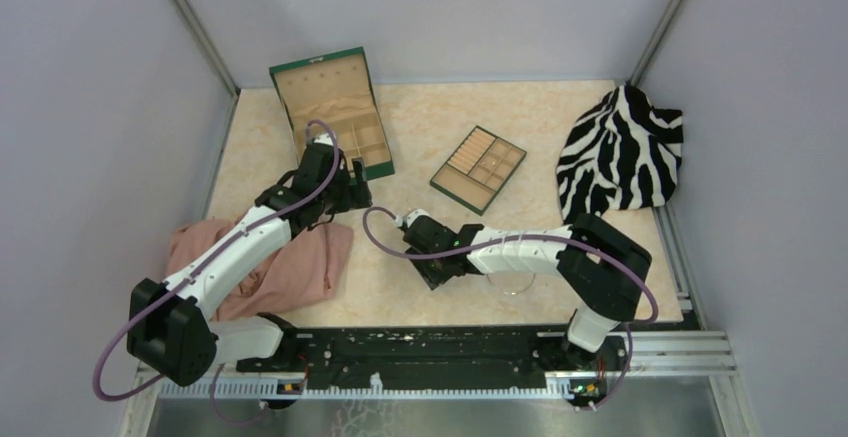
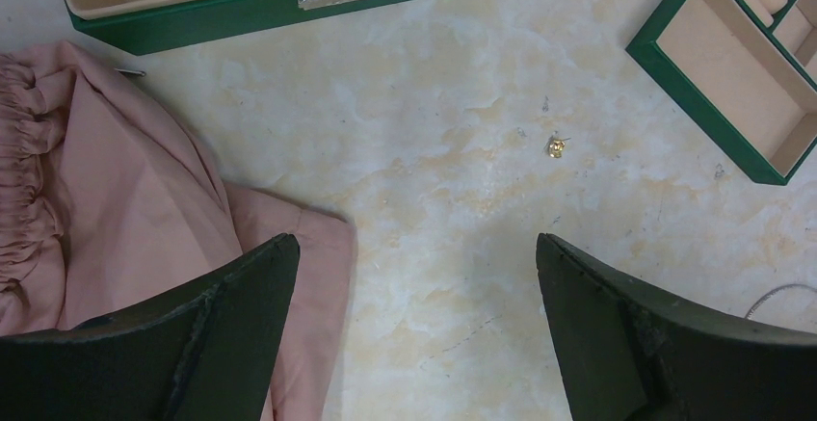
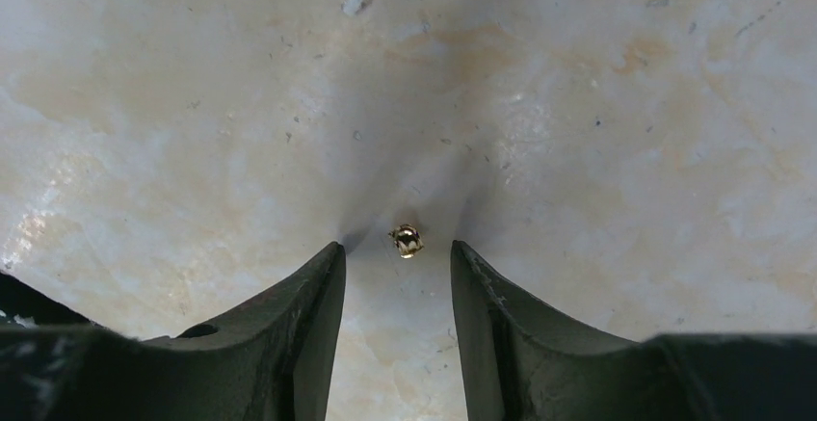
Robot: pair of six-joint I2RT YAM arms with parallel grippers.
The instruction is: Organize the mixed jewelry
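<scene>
Straddling a gold bead (image 3: pixel 407 240) without touching, the right fingers (image 3: pixel 308 315) stand part open, likely poised to pinch it. Left fingers (image 2: pixel 241 305) hang wide open, well away from it.

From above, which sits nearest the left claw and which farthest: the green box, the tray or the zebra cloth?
1. Green box: just behind the left gripper, almost touching.
2. Tray: to its right, mid-table.
3. Zebra cloth: far right edge.
</scene>
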